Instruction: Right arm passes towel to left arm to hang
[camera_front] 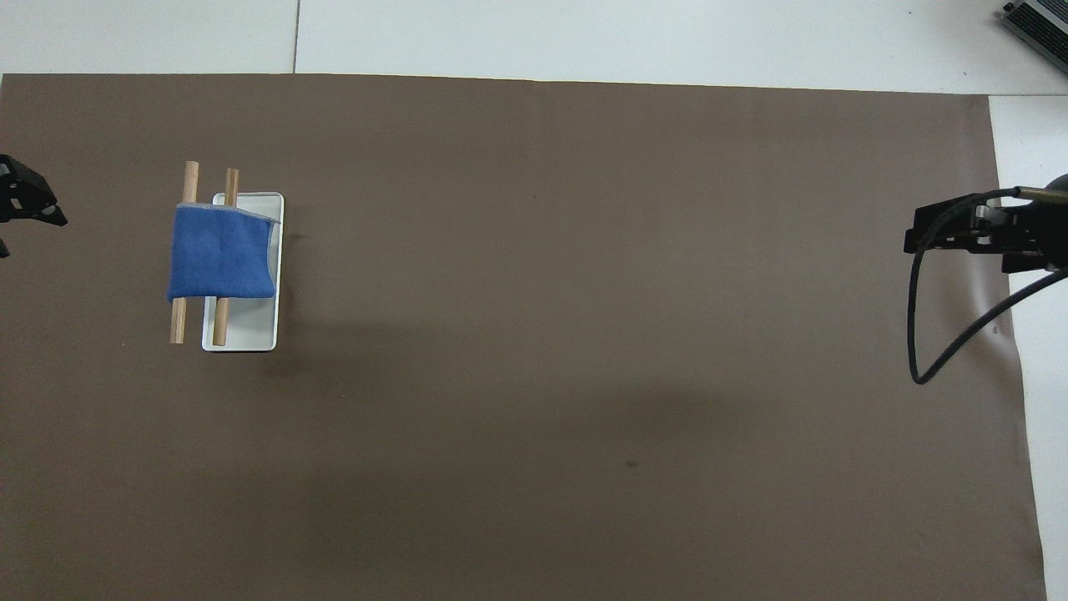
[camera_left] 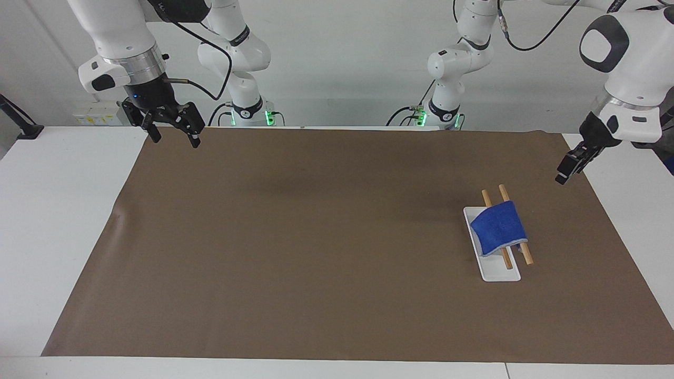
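Note:
The blue towel (camera_left: 497, 227) (camera_front: 221, 255) hangs folded over two wooden rods (camera_left: 523, 256) (camera_front: 190, 175) on a white base (camera_left: 500, 273) (camera_front: 246, 330), toward the left arm's end of the table. No gripper touches it. My left gripper (camera_left: 562, 176) is in the air over the mat's edge beside the rack, seen edge-on. In the overhead view one of its fingers (camera_front: 29, 196) shows at the frame's edge, apart from the other; it is open and holds nothing. My right gripper (camera_left: 175, 138) (camera_front: 918, 234) hangs open and empty over the mat's edge at the right arm's end.
A brown mat (camera_left: 316, 237) covers most of the white table (camera_left: 58, 221). A black cable (camera_front: 918, 334) loops down from the right wrist. A grey device (camera_front: 1039, 25) sits at the table's farthest corner on the right arm's side.

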Controlling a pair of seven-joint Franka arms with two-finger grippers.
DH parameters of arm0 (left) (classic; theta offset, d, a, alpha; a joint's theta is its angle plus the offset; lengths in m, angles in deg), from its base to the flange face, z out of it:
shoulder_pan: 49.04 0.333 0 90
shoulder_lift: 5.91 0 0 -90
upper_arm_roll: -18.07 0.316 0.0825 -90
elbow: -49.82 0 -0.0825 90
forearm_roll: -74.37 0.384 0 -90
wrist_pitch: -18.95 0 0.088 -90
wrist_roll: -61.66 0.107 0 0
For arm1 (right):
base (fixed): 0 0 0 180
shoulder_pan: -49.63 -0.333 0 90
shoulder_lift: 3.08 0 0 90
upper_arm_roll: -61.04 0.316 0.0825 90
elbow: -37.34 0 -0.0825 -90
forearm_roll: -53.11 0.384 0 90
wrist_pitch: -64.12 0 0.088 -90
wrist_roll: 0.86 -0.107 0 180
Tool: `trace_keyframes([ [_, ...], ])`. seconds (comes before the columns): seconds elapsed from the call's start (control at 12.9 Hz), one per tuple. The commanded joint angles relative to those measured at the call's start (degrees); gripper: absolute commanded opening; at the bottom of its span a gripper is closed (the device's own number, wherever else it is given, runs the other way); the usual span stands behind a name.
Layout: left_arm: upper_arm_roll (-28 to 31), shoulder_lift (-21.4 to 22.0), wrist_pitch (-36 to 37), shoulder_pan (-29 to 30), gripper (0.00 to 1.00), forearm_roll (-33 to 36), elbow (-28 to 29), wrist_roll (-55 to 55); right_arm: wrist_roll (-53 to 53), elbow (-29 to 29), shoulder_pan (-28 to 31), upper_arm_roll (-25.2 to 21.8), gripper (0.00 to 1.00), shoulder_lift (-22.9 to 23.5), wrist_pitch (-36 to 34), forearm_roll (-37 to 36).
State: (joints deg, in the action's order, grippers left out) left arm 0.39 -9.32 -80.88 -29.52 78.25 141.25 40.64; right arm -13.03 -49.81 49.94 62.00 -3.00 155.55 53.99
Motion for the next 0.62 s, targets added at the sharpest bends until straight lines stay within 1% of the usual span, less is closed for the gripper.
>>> trace_keyframes([
  [0.0, 0.5, 0.2, 2.7, -1.4, 0.65, 2.9, -0.7, 11.3, 1.3, -1.7, 0.2, -0.2, 1.00, -1.7, -0.4, 0.3],
  [0.16, 0.5, 0.6, 3.8, -2.0, 0.65, 2.9, -0.6, 17.4, 1.3, -1.8, 0.2, -0.2, 1.00, -1.7, -0.4, 0.3],
  [0.23, 0.5, 0.6, 4.0, -2.8, 0.65, 2.9, -0.5, 18.7, 1.0, -1.8, 0.2, -0.2, 1.00, -1.7, -0.4, 0.3],
  [0.54, 0.5, 0.9, 5.5, -7.9, 0.65, 2.8, -0.5, 18.8, 1.5, -1.1, 0.1, -0.1, 1.00, -1.3, -0.2, 0.4],
])
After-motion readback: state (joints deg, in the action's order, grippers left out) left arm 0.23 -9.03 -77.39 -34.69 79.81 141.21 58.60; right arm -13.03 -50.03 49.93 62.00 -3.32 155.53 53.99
